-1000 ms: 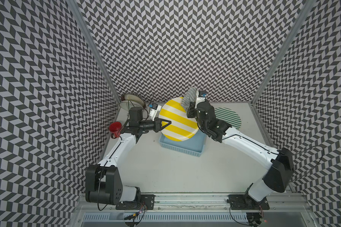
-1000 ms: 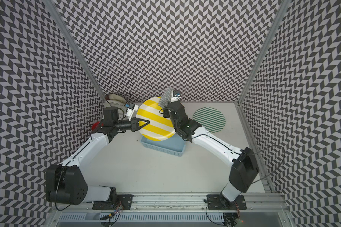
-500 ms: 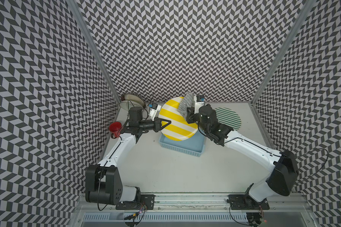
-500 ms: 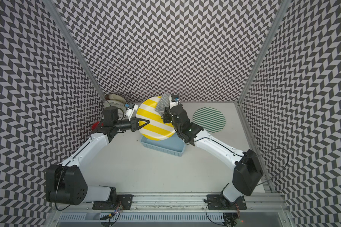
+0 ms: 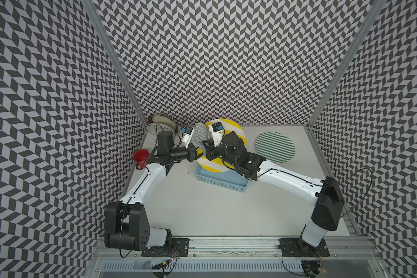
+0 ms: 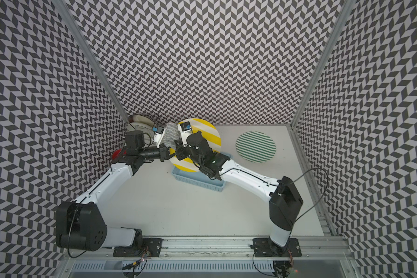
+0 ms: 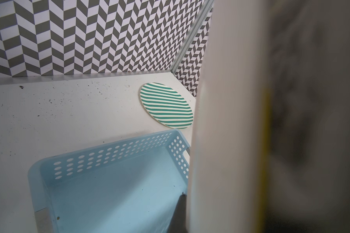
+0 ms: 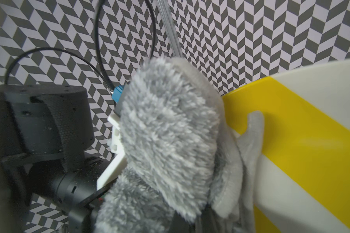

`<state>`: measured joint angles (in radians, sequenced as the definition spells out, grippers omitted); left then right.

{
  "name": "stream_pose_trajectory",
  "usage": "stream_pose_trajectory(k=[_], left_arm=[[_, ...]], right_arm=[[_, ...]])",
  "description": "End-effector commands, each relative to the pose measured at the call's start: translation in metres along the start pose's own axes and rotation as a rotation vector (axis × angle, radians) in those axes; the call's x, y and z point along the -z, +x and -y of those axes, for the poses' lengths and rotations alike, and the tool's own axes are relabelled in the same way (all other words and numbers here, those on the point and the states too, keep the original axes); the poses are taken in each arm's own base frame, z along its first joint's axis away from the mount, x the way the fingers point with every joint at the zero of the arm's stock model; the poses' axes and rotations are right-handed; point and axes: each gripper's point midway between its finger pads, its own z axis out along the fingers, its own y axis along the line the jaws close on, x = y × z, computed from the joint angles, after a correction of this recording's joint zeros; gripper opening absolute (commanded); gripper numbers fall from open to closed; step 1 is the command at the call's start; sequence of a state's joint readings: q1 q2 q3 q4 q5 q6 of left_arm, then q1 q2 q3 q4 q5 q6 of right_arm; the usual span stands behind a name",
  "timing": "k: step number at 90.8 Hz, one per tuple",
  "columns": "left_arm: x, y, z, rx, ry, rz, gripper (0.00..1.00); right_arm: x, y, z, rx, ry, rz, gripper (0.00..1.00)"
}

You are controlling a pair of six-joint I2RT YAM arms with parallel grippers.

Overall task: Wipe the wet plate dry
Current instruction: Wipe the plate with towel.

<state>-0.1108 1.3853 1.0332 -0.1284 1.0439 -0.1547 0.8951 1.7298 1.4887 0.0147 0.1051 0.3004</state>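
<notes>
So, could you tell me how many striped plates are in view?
2. The yellow-striped plate is held up over the blue basket by the left gripper; the green-striped plate lies flat on the table at back right. Dishware in the back-left corner shows no stripes.

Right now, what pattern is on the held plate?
Plate: yellow and white stripes, clearest in right wrist view.

Overhead stereo pair; wrist cameras against plate (image 8: 303,141)

Black-and-white chevron walls (image 5: 226,60), metal corner posts (image 5: 111,55), white tabletop (image 5: 214,211)
</notes>
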Motion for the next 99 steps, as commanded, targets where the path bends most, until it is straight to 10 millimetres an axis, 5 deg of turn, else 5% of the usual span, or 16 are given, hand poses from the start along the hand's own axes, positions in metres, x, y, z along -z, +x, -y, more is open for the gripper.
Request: stream_pose_trajectory(k=[1, 19, 32, 48, 78, 89, 99], left_arm=[[0.004, -0.019, 0.037, -0.149, 0.112, 0.044, 0.00], [0.005, -0.020, 0.038, -0.150, 0.114, 0.045, 0.00], [0.005, -0.021, 0.038, -0.152, 0.114, 0.047, 0.00], [0.004, -0.020, 0.037, -0.151, 0.111, 0.047, 0.00], [0.005, -0.020, 0.036, -0.148, 0.107, 0.048, 0.00], [0.005, -0.020, 0.036, -0.147, 0.108, 0.047, 0.00], [0.005, -0.020, 0.036, -0.148, 0.107, 0.048, 0.00]], right_arm=[[0.013, 0.008, 0.051, -0.093, 0.094, -0.021, 0.00], [0.054, 0.028, 0.135, -0.181, 0.256, -0.046, 0.00], [0.072, 0.040, 0.149, -0.162, 0.292, -0.053, 0.00], [0.060, 0.055, 0.115, -0.142, 0.151, -0.110, 0.00], [0.026, 0.092, -0.018, 0.025, -0.105, -0.196, 0.00], [0.019, 0.102, -0.039, 0.041, -0.139, -0.219, 0.00], [0.016, 0.106, -0.036, 0.026, -0.118, -0.223, 0.00]])
